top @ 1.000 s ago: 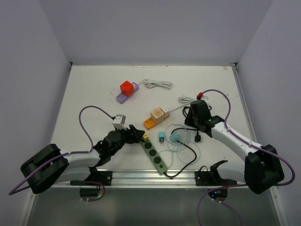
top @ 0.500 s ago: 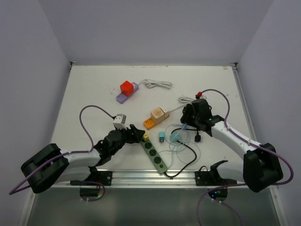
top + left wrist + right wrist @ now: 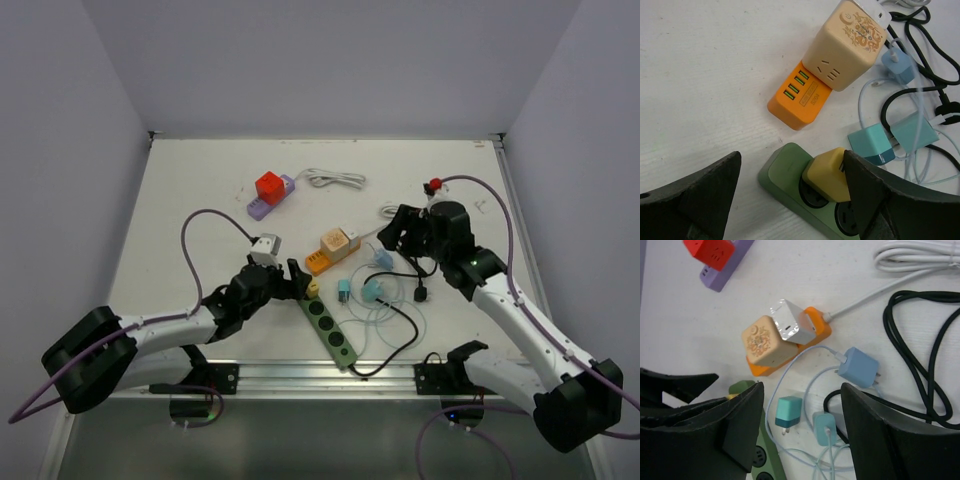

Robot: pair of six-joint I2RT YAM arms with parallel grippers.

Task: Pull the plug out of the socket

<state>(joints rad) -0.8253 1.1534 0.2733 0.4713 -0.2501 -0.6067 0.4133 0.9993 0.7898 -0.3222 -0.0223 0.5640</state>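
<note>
Hovering low, left gripper (image 3: 792, 169) spread wide. Yellow plug (image 3: 826, 174) sits in the end outlet of the green power strip (image 3: 334, 329), close beside one finger (off-centre). Centre first, pinch its sides, pull straight out. Right gripper (image 3: 800, 390), also spread, could pin the strip. How deep the plug sits is unclear.

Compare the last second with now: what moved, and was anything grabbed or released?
The left gripper barely moved, only opening wider, with the yellow plug between its fingers, still seated in the green power strip. The right gripper lifted, open and empty, uncovering a light blue plug lying loose. Nothing visibly gripped. The orange socket block and red plug stayed put.
</note>
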